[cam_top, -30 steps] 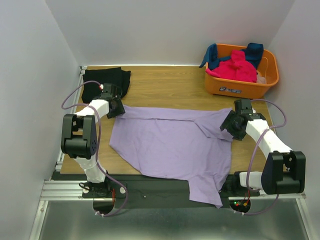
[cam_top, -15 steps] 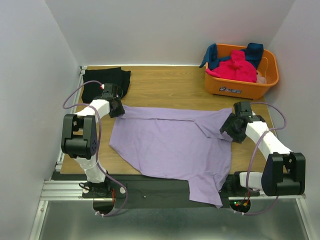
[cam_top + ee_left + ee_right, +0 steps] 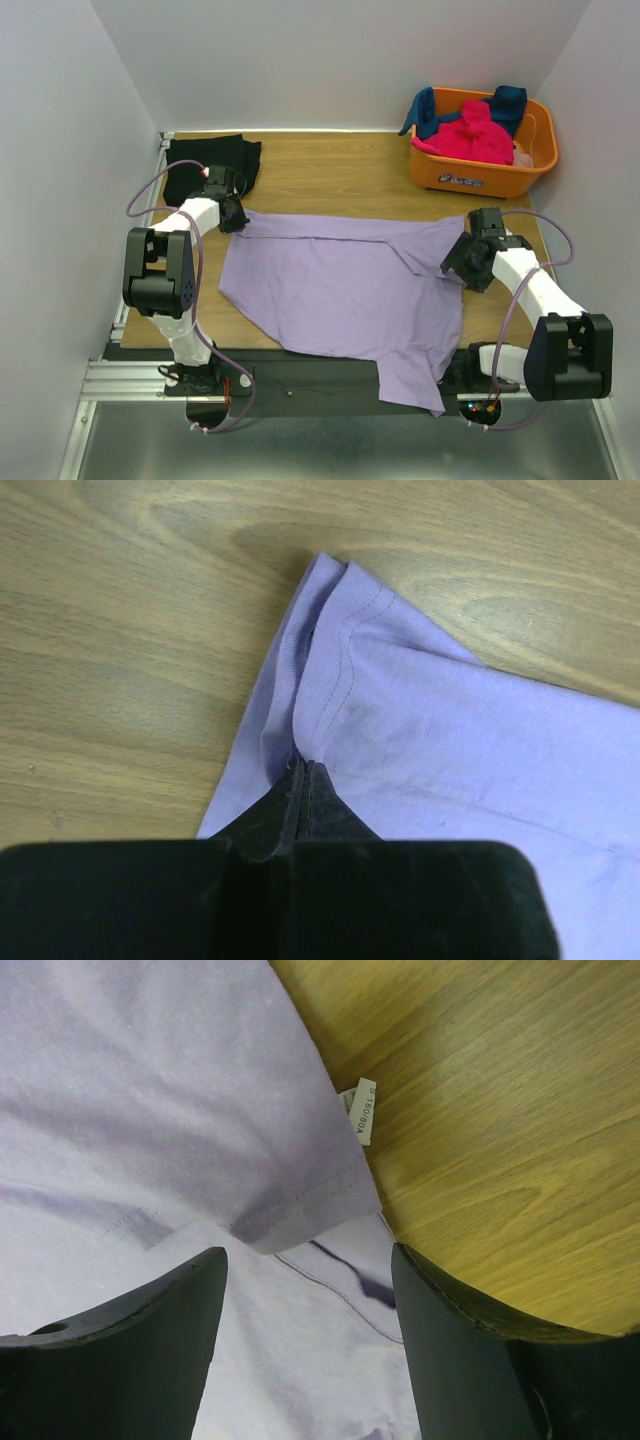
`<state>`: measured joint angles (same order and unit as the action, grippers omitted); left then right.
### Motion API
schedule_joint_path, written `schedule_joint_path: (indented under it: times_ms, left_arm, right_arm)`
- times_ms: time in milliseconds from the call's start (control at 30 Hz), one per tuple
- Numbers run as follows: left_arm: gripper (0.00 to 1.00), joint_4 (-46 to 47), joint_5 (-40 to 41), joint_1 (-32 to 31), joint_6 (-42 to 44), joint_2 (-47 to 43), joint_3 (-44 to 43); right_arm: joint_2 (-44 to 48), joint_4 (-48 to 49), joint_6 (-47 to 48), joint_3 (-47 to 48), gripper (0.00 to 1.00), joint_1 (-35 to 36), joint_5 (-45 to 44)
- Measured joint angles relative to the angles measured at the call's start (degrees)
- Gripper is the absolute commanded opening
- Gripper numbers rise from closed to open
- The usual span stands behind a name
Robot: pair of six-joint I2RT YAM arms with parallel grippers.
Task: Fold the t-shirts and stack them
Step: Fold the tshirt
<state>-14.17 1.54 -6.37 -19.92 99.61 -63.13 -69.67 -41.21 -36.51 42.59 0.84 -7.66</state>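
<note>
One lavender shirt [image 3: 340, 290]: left pincer [image 3: 305, 772] pinches its corner, right pincer [image 3: 308, 1260] straddles its hem, spread.

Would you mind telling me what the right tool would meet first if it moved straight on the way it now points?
Probably the hemmed corner of the lavender t-shirt, which lies just ahead of the open right tool; depth is hard to judge.

There are 4 shirts: 1 purple shirt [image 3: 340, 285], 1 black shirt [image 3: 200, 160], 1 pink shirt [image 3: 472, 135], 1 blue shirt [image 3: 508, 100]. 1 basket [image 3: 470, 178], 1 bench [image 3: 340, 175], 2 pincers: left pincer [image 3: 303, 770], right pincer [image 3: 310, 1270].
</note>
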Motion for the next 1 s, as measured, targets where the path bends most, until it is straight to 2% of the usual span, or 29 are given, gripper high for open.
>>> schedule_joint_path:
  times_ms: [467, 800, 867, 1000]
  left_arm:
    - [0.0, -1.1, 0.0, 0.0, 0.4, 0.0, -3.5]
    - [0.0, -1.6, -0.5, 0.0, 0.4, 0.0, -3.7]
    - [0.0, -1.6, -0.5, 0.0, 0.5, 0.0, -3.7]
    - [0.0, -1.6, -0.6, 0.0, 0.4, -0.1, -3.6]
  right_arm:
    - [0.0, 0.0, -1.8, 0.0, 0.69, 0.0, 0.3]
    - [-3.2, 4.8, -4.0, -1.3, 0.64, 0.3, 1.0]
    - [-4.1, 5.6, -4.1, -1.3, 0.6, 0.4, 1.0]
    - [-5.7, 7.0, -4.4, -1.3, 0.42, 0.4, 0.7]
